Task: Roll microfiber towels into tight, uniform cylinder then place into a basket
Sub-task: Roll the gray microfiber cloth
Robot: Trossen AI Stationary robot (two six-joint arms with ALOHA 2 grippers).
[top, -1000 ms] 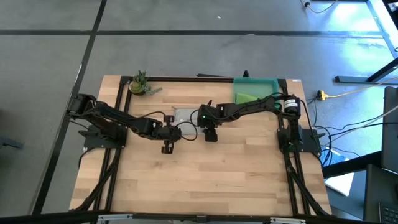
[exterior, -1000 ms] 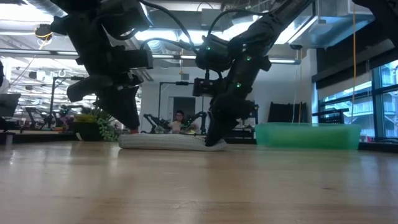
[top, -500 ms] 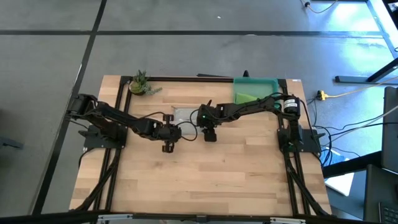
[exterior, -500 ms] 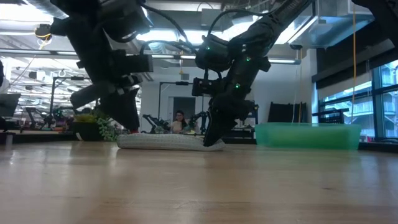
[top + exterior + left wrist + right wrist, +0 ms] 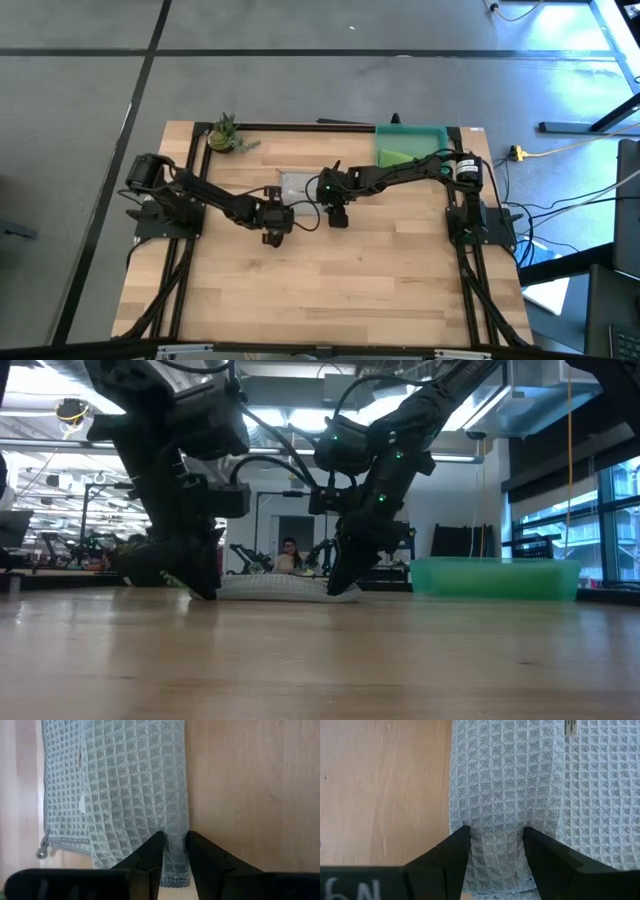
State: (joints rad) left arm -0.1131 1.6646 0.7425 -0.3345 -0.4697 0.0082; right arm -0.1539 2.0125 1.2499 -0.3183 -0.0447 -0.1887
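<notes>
Left wrist view: the left gripper (image 5: 173,851) is seen with its two dark fingers set a narrow gap apart, a ridge of the grey waffle-weave towel (image 5: 135,785) lying between the tips near the cloth's hemmed edge; whether the ridge is actually pinched cannot be told. In the right wrist view the right gripper (image 5: 496,845) is held wider, its fingers straddling a raised fold at the other end of the same edge, and again a firm hold cannot be confirmed. From above, both grippers are found at mid-table, touching the near edge of the grey towel (image 5: 298,184), which lies flat on the wooden table (image 5: 380,280). The teal basket (image 5: 440,132) stands at the far right corner, with the lime green towel (image 5: 400,156) already lying in it, and a small potted plant (image 5: 224,132) sits at the far left. The rolling is judged barely begun. Since the two holds differ in width, one end may be lifted while the other slips free, so a skewed, cone-shaped roll could be produced. If only the top layer is caught, a loose, uneven cylinder may result.
</notes>
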